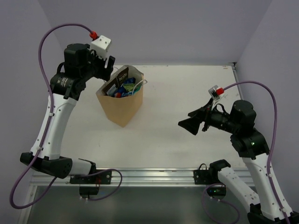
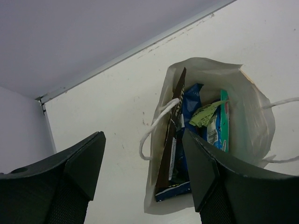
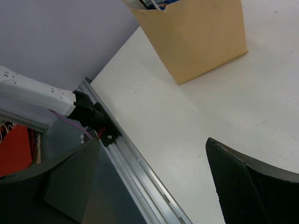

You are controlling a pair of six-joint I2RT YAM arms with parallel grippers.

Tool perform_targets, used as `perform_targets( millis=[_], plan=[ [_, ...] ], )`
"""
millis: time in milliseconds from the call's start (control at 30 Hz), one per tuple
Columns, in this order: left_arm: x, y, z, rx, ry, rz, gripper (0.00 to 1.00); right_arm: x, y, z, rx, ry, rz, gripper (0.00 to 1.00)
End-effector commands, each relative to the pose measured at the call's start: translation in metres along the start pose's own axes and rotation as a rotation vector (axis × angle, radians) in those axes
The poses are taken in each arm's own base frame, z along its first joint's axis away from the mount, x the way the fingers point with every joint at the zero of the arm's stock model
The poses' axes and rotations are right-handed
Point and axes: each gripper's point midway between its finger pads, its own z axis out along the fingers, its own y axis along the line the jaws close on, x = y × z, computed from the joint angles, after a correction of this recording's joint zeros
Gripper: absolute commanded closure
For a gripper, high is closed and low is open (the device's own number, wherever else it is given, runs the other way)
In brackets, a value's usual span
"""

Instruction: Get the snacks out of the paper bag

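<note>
"Where's the paper bag (image 1: 122, 105)?"

"Upright, about ten o'clock on the table (image 1: 187, 88), snacks (image 1: 120, 88) inside. The left gripper (image 2: 142, 140) hangs over its mouth, jaws spread, gripping nothing."

"And the right gripper (image 1: 189, 125)?"

"Near four o'clock, well apart from the bag, jaws wide, nothing in them."

left tool (image 2: 142, 140) parted, pointing mostly sideways, right tool (image 3: 153, 142) fully spread, elbow bent

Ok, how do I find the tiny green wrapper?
Look for the tan paper bag standing on the white table. Peek into its open top: the green wrapper sits crumpled between the dark-blue packet and the teal packet. It is the only light-green thing there.
</note>
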Motion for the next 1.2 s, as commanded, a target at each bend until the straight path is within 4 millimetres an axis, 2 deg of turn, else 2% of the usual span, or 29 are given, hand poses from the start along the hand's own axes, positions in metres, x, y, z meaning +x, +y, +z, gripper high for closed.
perform_targets(
  millis=[0,100,200,300,367,400,433,500,633,800,867,967,1000,1100,1133,1167],
  plan=[
    [0.015,-0.007,-0.004,0.036,0.033,-0.011,0.25,-0.015,0.003,-0.001,0.014,-0.026,-0.02,0.01],
    [0.034,-0.005,0.004,0.014,0.083,-0.016,0.25,-0.019,0.002,0.001,0.02,-0.025,-0.02,0.01],
    [0.041,0.004,0.01,-0.043,0.103,-0.016,0.27,-0.023,0.002,0.005,0.012,-0.018,-0.019,0.01],
    [0.04,0.004,0.017,-0.042,0.103,-0.012,0.3,-0.026,0.001,0.007,0.008,-0.021,-0.021,0.01],
    [0.039,0.006,0.019,-0.047,0.096,-0.017,0.36,-0.028,0.002,0.008,0.003,-0.019,-0.026,0.01],
    [0.038,0.006,0.02,-0.048,0.089,-0.018,0.39,-0.028,0.002,0.008,0.002,-0.018,-0.03,0.01],
    [0.034,0.007,0.022,-0.052,0.072,-0.019,0.47,-0.027,0.002,0.009,0.001,-0.012,-0.03,0.01],
    [0.03,0.009,0.023,-0.058,0.055,-0.02,0.53,-0.026,0.001,0.009,0.002,-0.005,-0.035,0.01],
    [0.024,0.013,0.03,-0.065,0.028,-0.02,0.54,-0.026,0.0,0.009,0.007,-0.002,-0.047,0.01],
    [0.026,0.013,0.043,-0.046,0.04,-0.022,0.54,-0.028,0.001,0.009,0.003,-0.004,-0.052,0.01],
    [0.029,0.012,0.049,-0.034,0.055,-0.02,0.57,-0.03,0.001,0.008,0.001,-0.01,-0.061,0.01],
    [0.027,0.013,0.055,-0.031,0.059,-0.006,0.73,-0.032,0.0,0.009,0.01,-0.016,-0.067,0.01],
    [0.019,0.017,0.053,-0.038,0.042,0.002,0.85,-0.032,0.0,0.009,0.01,-0.017,-0.068,0.01],
    [0.005,0.025,0.054,-0.057,0.024,0.03,1.0,-0.037,0.0,0.011,0.007,-0.017,-0.072,0.01],
    [-0.011,0.031,0.048,-0.075,-0.007,0.04,1.0,-0.039,0.0,0.012,0.006,-0.018,-0.073,0.01],
    [-0.014,0.037,0.05,-0.097,-0.007,0.049,1.0,-0.039,-0.001,0.014,0.004,-0.013,-0.072,0.01]
  ],
)
